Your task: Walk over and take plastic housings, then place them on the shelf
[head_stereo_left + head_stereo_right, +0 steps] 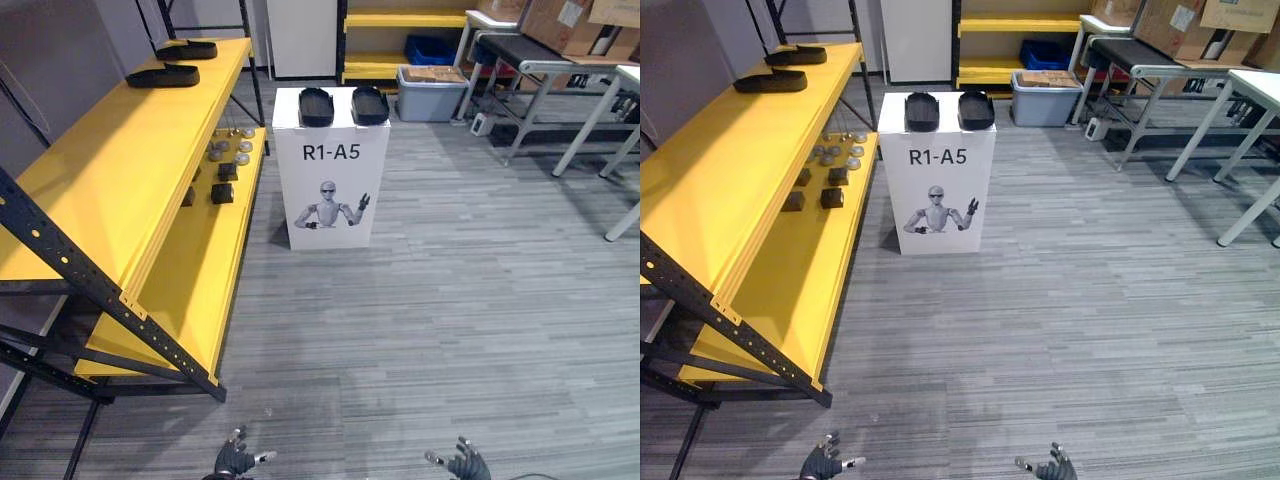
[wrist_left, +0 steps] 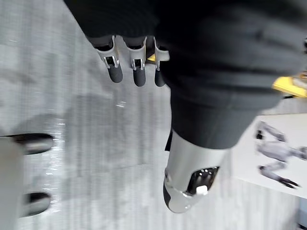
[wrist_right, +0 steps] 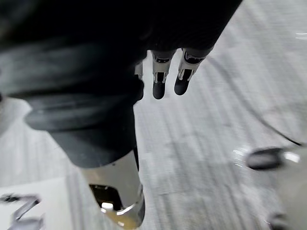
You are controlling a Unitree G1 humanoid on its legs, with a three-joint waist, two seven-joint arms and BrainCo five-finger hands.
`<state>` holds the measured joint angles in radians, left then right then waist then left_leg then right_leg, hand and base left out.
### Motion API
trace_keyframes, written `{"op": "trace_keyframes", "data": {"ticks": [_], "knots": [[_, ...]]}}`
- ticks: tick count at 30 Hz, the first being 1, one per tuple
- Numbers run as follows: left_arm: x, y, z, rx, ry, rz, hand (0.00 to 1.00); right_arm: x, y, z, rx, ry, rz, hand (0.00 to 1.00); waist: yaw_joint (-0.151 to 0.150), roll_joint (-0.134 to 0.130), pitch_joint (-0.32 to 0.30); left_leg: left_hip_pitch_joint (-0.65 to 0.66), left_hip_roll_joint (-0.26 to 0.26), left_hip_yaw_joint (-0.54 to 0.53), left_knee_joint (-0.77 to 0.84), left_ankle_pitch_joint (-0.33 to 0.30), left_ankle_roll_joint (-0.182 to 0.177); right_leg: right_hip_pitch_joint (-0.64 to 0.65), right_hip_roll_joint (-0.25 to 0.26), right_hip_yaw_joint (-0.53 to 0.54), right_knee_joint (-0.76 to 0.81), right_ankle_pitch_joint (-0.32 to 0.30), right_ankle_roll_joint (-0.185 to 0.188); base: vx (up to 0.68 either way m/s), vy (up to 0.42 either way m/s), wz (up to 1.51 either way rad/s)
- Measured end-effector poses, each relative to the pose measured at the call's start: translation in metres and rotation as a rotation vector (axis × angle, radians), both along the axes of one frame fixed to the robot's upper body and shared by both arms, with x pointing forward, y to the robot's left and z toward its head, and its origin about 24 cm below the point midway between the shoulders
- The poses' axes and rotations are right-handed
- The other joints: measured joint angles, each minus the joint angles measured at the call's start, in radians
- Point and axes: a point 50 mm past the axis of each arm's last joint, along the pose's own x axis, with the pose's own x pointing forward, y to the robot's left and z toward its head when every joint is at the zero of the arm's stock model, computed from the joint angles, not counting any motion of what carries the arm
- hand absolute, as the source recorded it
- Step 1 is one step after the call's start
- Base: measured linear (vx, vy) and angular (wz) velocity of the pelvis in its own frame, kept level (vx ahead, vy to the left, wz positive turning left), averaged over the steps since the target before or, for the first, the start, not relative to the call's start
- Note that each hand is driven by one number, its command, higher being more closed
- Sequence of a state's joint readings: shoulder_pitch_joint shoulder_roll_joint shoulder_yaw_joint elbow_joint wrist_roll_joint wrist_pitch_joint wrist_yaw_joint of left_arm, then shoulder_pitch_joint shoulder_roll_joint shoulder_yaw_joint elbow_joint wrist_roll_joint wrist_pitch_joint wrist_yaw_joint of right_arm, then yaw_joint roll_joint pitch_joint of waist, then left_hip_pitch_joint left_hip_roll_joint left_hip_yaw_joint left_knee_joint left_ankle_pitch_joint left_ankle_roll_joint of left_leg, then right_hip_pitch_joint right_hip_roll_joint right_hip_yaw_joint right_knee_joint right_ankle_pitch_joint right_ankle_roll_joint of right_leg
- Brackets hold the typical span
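Observation:
Two black plastic housings (image 1: 316, 106) (image 1: 369, 104) lie side by side on top of a white box (image 1: 332, 190) marked with a robot drawing, some way ahead on the floor. Two more black housings (image 1: 163, 75) (image 1: 187, 49) rest on the top level of the yellow shelf (image 1: 110, 180) at the left. My left hand (image 1: 235, 459) and right hand (image 1: 466, 464) hang low at the near edge, far from the box, both open with relaxed fingers (image 2: 139, 72) and holding nothing. In the right wrist view the fingers (image 3: 159, 84) are straight over bare floor.
Small dark blocks and round metal parts (image 1: 226, 160) sit on the shelf's lower yellow level. Behind the box stand a grey bin (image 1: 432, 92) and another yellow rack (image 1: 400, 40). White tables (image 1: 590, 100) line the right side. Grey plank floor lies between me and the box.

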<state>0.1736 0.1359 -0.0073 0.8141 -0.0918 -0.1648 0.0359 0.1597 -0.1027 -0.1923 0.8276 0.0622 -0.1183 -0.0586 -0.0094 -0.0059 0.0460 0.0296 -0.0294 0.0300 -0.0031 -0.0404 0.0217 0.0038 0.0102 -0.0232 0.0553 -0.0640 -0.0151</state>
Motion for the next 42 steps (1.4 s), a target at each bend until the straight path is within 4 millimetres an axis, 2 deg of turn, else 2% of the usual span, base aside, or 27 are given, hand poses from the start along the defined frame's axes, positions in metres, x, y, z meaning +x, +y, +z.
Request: {"op": "trace_keyframes", "data": {"ticks": [9, 25, 29, 32, 35, 36, 37, 38, 39, 41, 42], "knots": [[0.007, -0.002, 0.011, 0.009, -0.073, -0.054, 0.00, 0.008, -0.001, 0.006, -0.033, -0.022, 0.109, 0.00, 0.000, 0.000, 0.009, 0.025, 0.001, 0.003, -0.010, -0.010, -0.016, 0.032, 0.000, 0.002, -0.029, -0.002, 0.007, 0.00, 0.000, 0.00], [0.000, 0.007, 0.007, 0.032, -0.040, 0.017, 0.00, 0.011, -0.007, 0.008, -0.045, -0.037, 0.059, 0.00, -0.003, 0.006, 0.005, 0.031, 0.006, 0.028, 0.004, -0.026, -0.039, 0.031, 0.000, 0.017, -0.010, -0.021, 0.037, -0.01, 0.003, -0.03], [-0.001, 0.009, 0.005, 0.036, -0.030, 0.035, 0.00, 0.012, -0.008, 0.008, -0.050, -0.042, 0.037, 0.00, -0.002, 0.007, 0.006, 0.019, 0.006, 0.030, 0.011, -0.031, -0.037, 0.022, 0.001, 0.018, -0.011, -0.020, 0.037, 0.00, 0.000, 0.00], [0.000, 0.010, 0.006, 0.041, -0.034, 0.041, 0.00, 0.021, -0.007, 0.011, -0.052, -0.062, 0.038, 0.00, -0.001, 0.008, 0.006, -0.024, 0.006, 0.036, 0.047, -0.049, -0.021, -0.006, 0.001, 0.023, -0.010, -0.016, 0.030, -0.03, 0.013, -0.06], [0.002, 0.008, 0.006, 0.041, -0.039, 0.046, 0.00, 0.029, -0.012, 0.015, -0.062, -0.087, 0.009, 0.00, 0.003, 0.024, 0.015, -0.066, 0.009, 0.045, 0.135, -0.105, -0.004, -0.016, 0.000, 0.034, 0.002, -0.018, 0.033, 0.00, 0.044, -0.13], [0.004, 0.007, 0.007, 0.038, -0.046, 0.046, 0.00, 0.036, -0.015, 0.018, -0.074, -0.104, -0.002, 0.00, 0.004, 0.040, 0.025, -0.094, 0.014, 0.050, 0.187, -0.147, 0.000, -0.048, 0.000, 0.035, 0.064, -0.054, 0.071, -0.01, 0.065, -0.14], [0.005, 0.006, 0.007, 0.036, -0.052, 0.046, 0.00, 0.038, -0.017, 0.020, -0.079, -0.110, -0.001, 0.00, 0.003, 0.047, 0.032, -0.106, 0.013, 0.052, 0.210, -0.163, 0.005, -0.076, -0.003, 0.034, 0.122, -0.082, 0.087, -0.02, 0.111, -0.13], [0.010, 0.005, 0.009, 0.029, -0.065, 0.049, 0.00, 0.044, -0.018, 0.022, -0.086, -0.123, 0.001, 0.00, 0.004, 0.053, 0.046, -0.111, 0.004, 0.052, 0.232, -0.182, 0.024, -0.148, -0.019, 0.016, 0.285, -0.132, 0.119, 0.00, 0.096, 0.04], [0.016, 0.005, 0.011, 0.024, -0.082, 0.053, 0.00, 0.046, -0.019, 0.023, -0.090, -0.126, 0.001, 0.00, -0.001, 0.051, 0.067, -0.089, -0.012, 0.041, 0.234, -0.191, 0.035, -0.251, -0.050, -0.030, 0.501, -0.158, 0.129, 0.07, 0.118, 0.14], [0.022, 0.008, 0.013, 0.040, -0.093, 0.053, 0.00, 0.044, -0.019, 0.022, -0.091, -0.117, 0.001, 0.00, -0.004, 0.045, 0.090, -0.051, -0.027, 0.023, 0.235, -0.207, 0.057, -0.337, -0.096, -0.101, 0.655, -0.188, 0.118, 0.17, 0.072, 0.24], [0.024, 0.008, 0.014, 0.043, -0.097, 0.053, 0.00, 0.046, -0.020, 0.023, -0.094, -0.116, 0.002, 0.00, -0.003, 0.046, 0.101, -0.028, -0.024, 0.018, 0.232, -0.215, 0.070, -0.361, -0.101, -0.127, 0.643, -0.188, 0.118, 0.30, 0.008, 0.31]]}}
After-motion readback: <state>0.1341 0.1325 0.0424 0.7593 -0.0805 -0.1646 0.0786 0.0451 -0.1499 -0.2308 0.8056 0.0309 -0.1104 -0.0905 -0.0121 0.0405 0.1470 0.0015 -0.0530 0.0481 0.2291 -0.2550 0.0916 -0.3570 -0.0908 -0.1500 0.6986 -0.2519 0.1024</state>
